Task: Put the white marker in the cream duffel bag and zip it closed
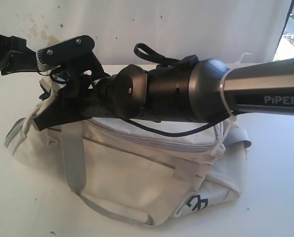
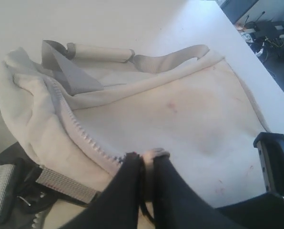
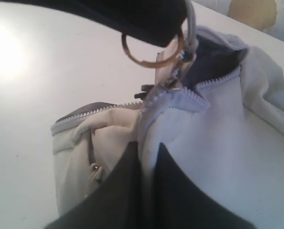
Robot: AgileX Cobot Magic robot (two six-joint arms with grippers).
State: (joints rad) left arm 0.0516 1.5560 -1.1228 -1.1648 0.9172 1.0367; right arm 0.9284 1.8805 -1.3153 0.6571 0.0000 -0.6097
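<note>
Closest in, the left gripper (image 2: 148, 160) has its fingers pressed together, with a sliver of something pale caught at the tips. We take that for the zipper pull, though the pinch is too tight to be sure. In the right wrist view a brass-coloured ring (image 3: 151, 64) hangs at a dark fingertip, linked to the zipper slider (image 3: 180, 64) just beyond it. The right gripper (image 3: 147, 155) is also clamped shut, nipping a fold of the cream duffel bag (image 2: 189, 109) just beside that slider.

From the slider, the unjoined zipper teeth (image 2: 87, 138) run away from the left fingertips along the top of the bag. Dark lining (image 3: 211, 59) shows through the gap, so we judge the mouth only partly closed. The coming move turns on that line. The left arm is the one at the pull, and the pull has to travel along the teeth, away from the cloth the right arm anchors.

We cannot find the white marker in any view. It may lie inside under the cloth, but we cannot tell.

Farther off, a grey webbing strap (image 2: 170, 59) lies slack across the bag's far edge, with the white table (image 2: 132, 24) beyond.
</note>
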